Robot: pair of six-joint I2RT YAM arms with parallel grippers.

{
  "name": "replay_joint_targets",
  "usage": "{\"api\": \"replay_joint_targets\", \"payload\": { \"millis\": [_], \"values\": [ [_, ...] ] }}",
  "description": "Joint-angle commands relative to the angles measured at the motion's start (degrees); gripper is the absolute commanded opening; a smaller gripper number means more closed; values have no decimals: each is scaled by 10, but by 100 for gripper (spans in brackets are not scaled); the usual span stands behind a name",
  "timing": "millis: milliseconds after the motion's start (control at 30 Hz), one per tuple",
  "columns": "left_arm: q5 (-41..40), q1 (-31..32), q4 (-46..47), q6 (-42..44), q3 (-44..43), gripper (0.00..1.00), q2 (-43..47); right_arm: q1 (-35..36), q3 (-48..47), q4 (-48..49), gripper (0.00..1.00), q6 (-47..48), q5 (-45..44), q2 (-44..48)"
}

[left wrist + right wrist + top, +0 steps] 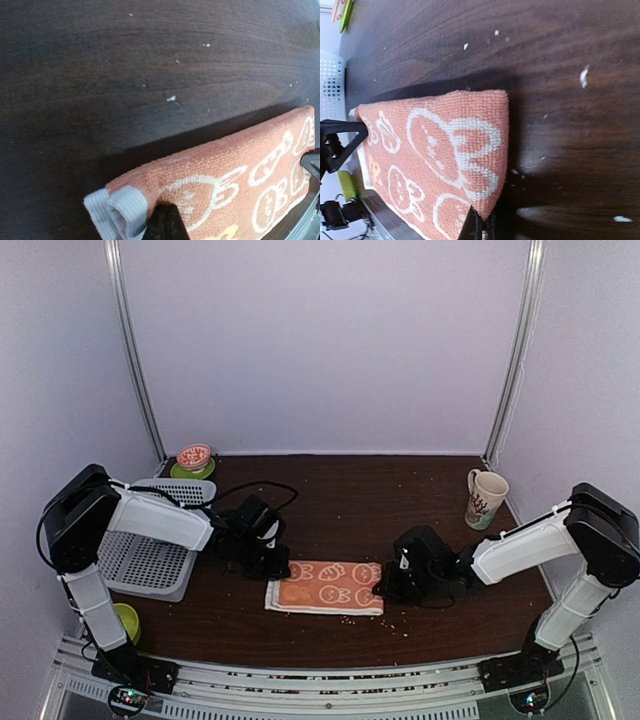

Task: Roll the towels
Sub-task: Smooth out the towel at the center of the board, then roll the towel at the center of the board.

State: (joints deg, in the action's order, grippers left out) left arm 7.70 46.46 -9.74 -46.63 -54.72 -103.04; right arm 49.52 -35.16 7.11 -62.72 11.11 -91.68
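Towel (327,586): orange, rabbit prints, folded flat, lower centre of table (400,490).
Left gripper (268,562): closed on towel's left end.
Right gripper (392,585): closed on towel's right end.

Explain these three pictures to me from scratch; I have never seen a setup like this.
The machine is two robot arms bolted at the near edge of a dark wooden table. The wide picture looks down from above and behind them. The other two come from cameras on each wrist, so they sit very close to the cloth.

Between the arms lies an orange towel printed with white rabbits, folded flat. The left end effector grips its left end and the right end effector grips its right end; the wrist views show dark fingertips pinching the edge.

Also there: a white perforated tray, a mug and a small bowl.
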Motion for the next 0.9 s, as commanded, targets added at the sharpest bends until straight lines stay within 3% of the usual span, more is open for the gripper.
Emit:
{"api": "replay_joint_targets", "payload": {
  "millis": [0,133,233,467,600,867],
  "values": [
    [2,22,-31,2,15,0,-8,-37,-32,-223,0,102,-86,40],
    [15,50,-32,6,-28,0,-21,-81,-86,-397,0,227,-153,63],
    [14,68,-38,9,-69,0,-34,-102,-117,-472,0,299,-196,63],
    [23,69,-56,22,-137,16,-5,-107,-142,-477,0,317,-177,44],
    [54,71,-51,39,-197,17,-19,-106,-160,-474,0,323,-171,32],
    [128,88,4,40,-298,15,-139,-102,-193,-492,0,341,-177,15]
  ]
}}
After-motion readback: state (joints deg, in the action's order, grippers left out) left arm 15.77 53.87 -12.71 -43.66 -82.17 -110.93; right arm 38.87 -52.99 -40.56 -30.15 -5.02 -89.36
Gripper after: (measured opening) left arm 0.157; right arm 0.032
